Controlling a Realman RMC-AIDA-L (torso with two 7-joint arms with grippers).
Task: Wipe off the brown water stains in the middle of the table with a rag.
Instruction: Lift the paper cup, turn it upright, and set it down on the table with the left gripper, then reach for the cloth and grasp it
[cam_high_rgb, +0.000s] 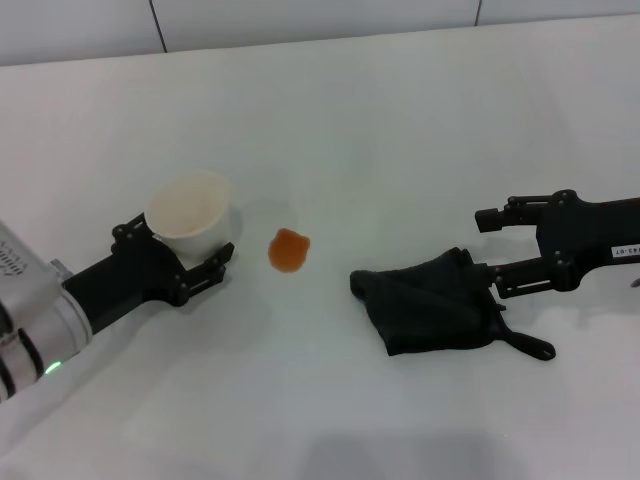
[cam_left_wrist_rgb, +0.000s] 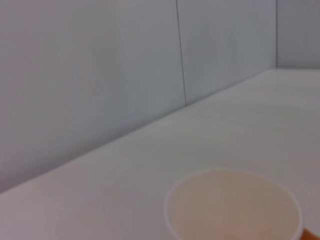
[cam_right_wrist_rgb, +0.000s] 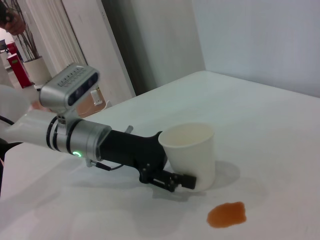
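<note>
Black bunched soft cloth rag (cam_high_rgb: 432, 303): limp, light; I am at its right fold, right gripper (cam_high_rgb: 487, 247) jaws spread, left gripper (cam_high_rgb: 190, 262) pinching white paper cup (cam_high_rgb: 192, 212).

Wall, far side: a pale grey-white panelled wall (cam_high_rgb: 300, 20) stood along the far edge, split by thin dark upright seams (cam_high_rgb: 158, 27).
Wall, from the left wrist view: the same plain panels (cam_left_wrist_rgb: 90, 75) ran on to a corner, with one dark seam (cam_left_wrist_rgb: 181, 55) showing.
Wall, from the right wrist view: a smooth pale wall (cam_right_wrist_rgb: 260, 40) met a darker grey upright panel (cam_right_wrist_rgb: 150, 40).
Curtain: a long pale curtain (cam_right_wrist_rgb: 55, 35) hung beside the grey panel.
Far corner: a white pot with dark stems (cam_right_wrist_rgb: 36, 65) stood beside a red object (cam_right_wrist_rgb: 17, 67).
Light: it was soft and even, with faint shadows.
</note>
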